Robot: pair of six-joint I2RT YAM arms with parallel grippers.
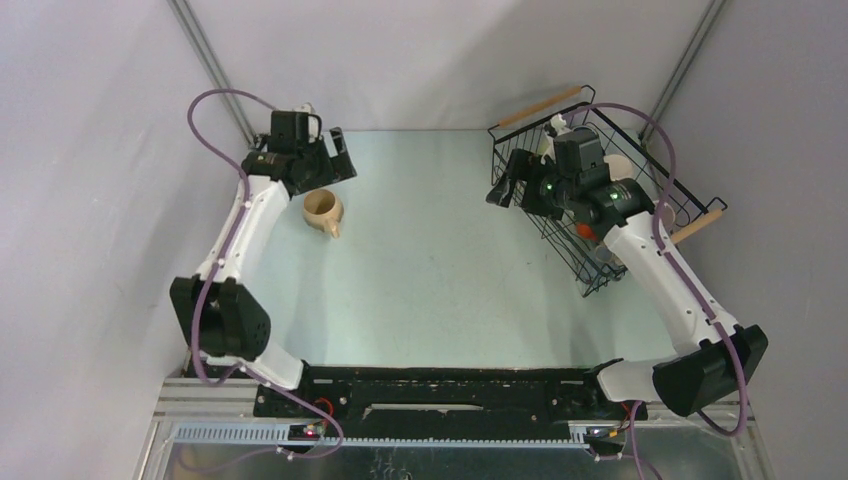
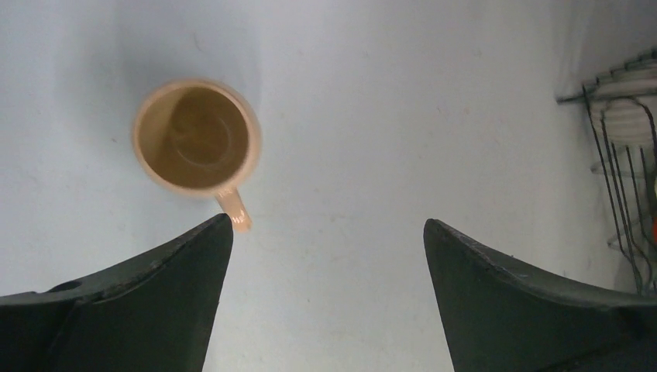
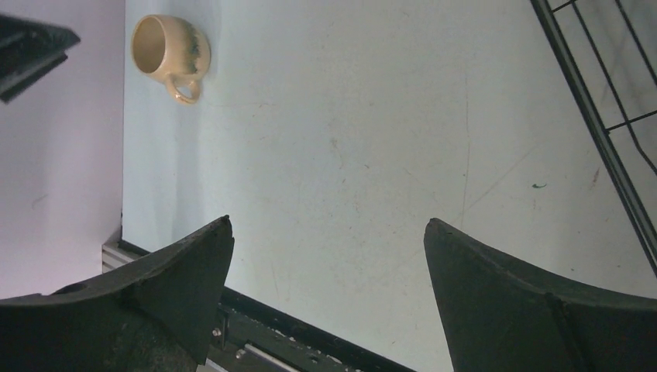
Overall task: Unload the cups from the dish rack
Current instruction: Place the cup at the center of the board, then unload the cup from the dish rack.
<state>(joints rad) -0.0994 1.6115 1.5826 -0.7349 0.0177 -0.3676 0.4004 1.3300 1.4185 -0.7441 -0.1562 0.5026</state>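
A tan mug (image 1: 324, 211) stands upright on the table at the far left, handle toward the near side; it also shows in the left wrist view (image 2: 196, 137) and the right wrist view (image 3: 168, 47). My left gripper (image 1: 340, 160) hangs open and empty just behind and above it (image 2: 328, 225). The black wire dish rack (image 1: 520, 130) with wooden bar handles stands at the far right. My right gripper (image 1: 505, 186) is open and empty at the rack's left edge (image 3: 328, 225). The right arm hides most of the rack's inside; a pale cup (image 1: 620, 167) peeks out there.
The pale green table surface (image 1: 430, 260) lies between the mug and the rack. Grey walls close in on the left, back and right. The rack's wire rim shows in the right wrist view (image 3: 596, 132) and the left wrist view (image 2: 620, 155).
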